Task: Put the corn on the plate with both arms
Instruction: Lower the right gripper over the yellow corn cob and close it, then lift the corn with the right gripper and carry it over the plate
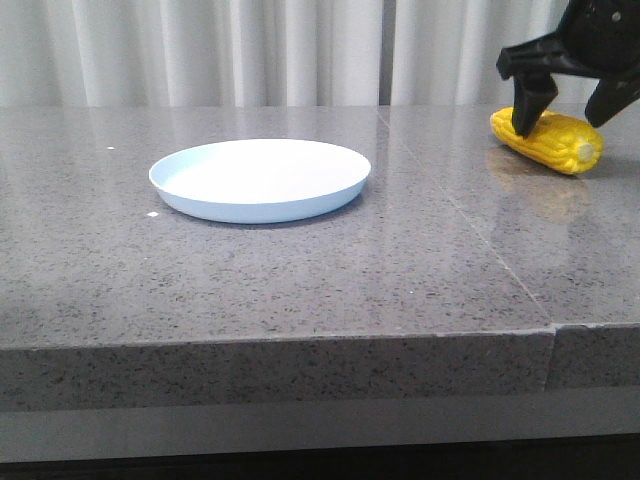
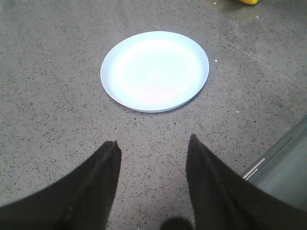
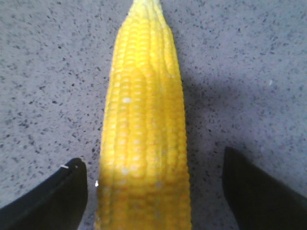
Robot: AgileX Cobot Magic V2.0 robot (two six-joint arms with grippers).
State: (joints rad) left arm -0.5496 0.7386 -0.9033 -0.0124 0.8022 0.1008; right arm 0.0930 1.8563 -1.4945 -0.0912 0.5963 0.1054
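- The grey stone table (image 1: pixel 300 290) carries the pale blue plate (image 1: pixel 260 180) near its middle, nothing on it.
- The corn (image 1: pixel 548 140) lies toward the far right edge; it looks light, stiff and ridged, best gripped across its middle.
- The right gripper (image 1: pixel 565 95) hangs over it, jaws wide, straddling the cob without touching.
- The left gripper (image 2: pixel 153 143) hovers part open near the plate.

From where I stand, nothing can be read: no lettering, label, brand, number or sign shows on anything in sight.
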